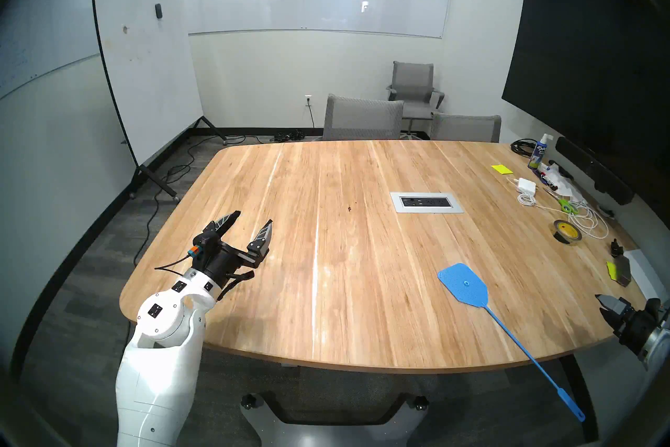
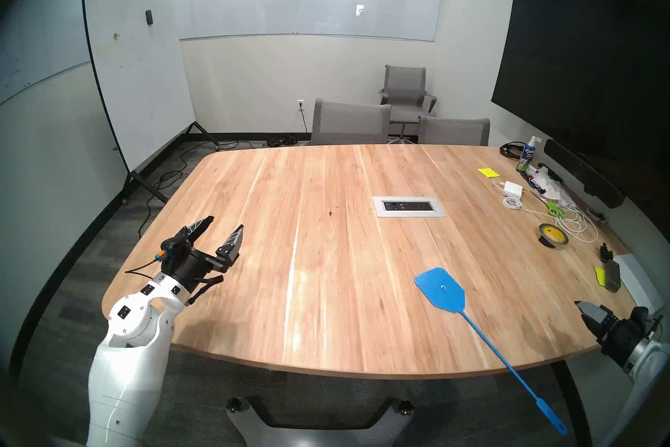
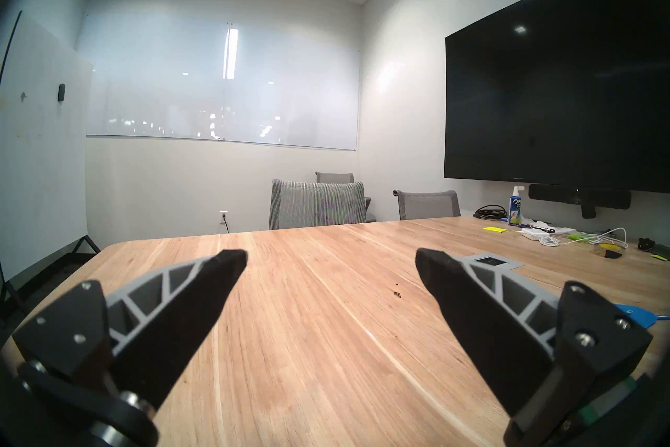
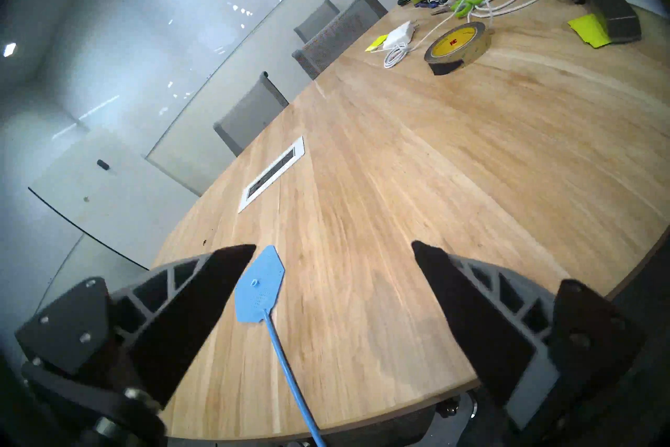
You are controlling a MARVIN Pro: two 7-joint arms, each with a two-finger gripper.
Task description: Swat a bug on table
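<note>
The bug [image 1: 349,208] is a tiny dark speck on the wooden table [image 1: 290,308], left of the silver outlet panel [image 1: 426,202]. It also shows in the left wrist view [image 3: 397,294] and the right wrist view [image 4: 205,242]. A blue fly swatter [image 1: 464,285] lies flat at the front right, its handle sticking out past the table's front edge. My left gripper [image 1: 253,217] is open and empty over the front left of the table. My right gripper [image 1: 603,304] is open and empty at the table's right front edge, apart from the swatter [image 4: 259,286].
Along the right side lie a tape roll [image 1: 567,232], a white charger with cable [image 1: 524,185], green scissors [image 1: 563,205], a spray bottle [image 1: 538,154], yellow notes [image 1: 500,168] and a black clip [image 1: 615,246]. Grey chairs [image 1: 362,118] stand at the far edge.
</note>
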